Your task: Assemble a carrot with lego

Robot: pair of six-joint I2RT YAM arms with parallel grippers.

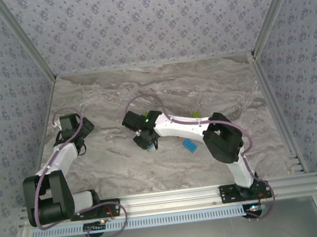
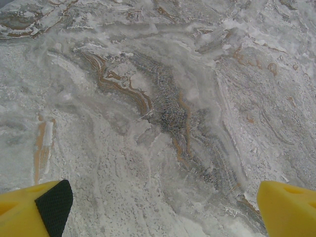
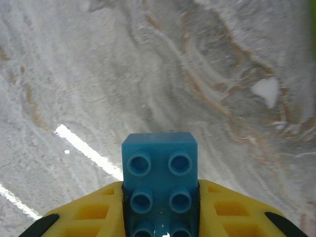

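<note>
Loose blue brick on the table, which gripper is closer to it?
Right. The right gripper, holding a second brick, is just left of the loose brick; the left gripper is far off left.

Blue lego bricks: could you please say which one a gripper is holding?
The blue brick in the right gripper; the second blue brick lies free on the table.

Table (image 1: 200,82) rear free, right arm (image 1: 182,126), blue lego (image 1: 189,145) mid-table

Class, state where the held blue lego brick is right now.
In the right wrist view, the blue brick is clamped between the right gripper's yellow fingers, studs facing the camera, over the marble table near its middle.
</note>
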